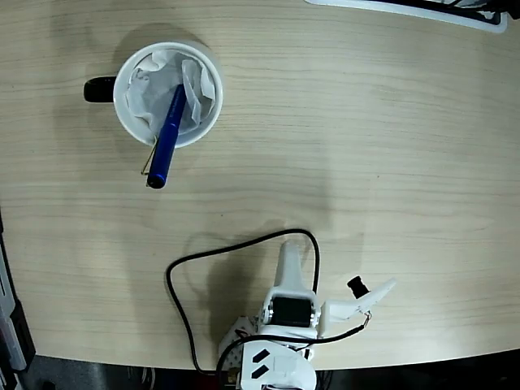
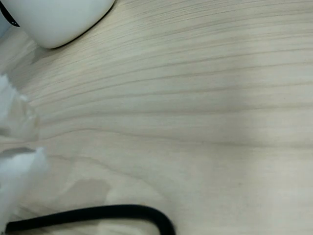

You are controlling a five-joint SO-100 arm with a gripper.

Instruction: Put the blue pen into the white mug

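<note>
A: Start nearest the base. What's at six o'clock in the fixed view?

B: The white plastic arm folded low over the pale wooden table (image 1: 390, 146), with a black cable (image 1: 183, 272) looping out at about nine o'clock from it. Its gripper (image 1: 370, 296) sits at twelve o'clock of the base, pinching nothing; whether its jaws are spread or pressed together I cannot tell. The wrist view shows only tabletop, cable, a white blur at its left edge and part of the white mug at its top left.

A: And farther out?

B: Up at eleven o'clock, well apart from the arm, stands the round white ceramic mug (image 1: 126, 73) with a black handle at its nine o'clock. The slim glossy metallic-blue pen (image 1: 166, 138) leans in it, one end down in the crumpled white paper lining (image 1: 150, 85), the other poking over the rim at six o'clock.

A: So, done?

B: I'd judge it is. If regrasped, it looks light, stiff and slippery; pinch mid-barrel, clear of the thin metal clip.
</note>
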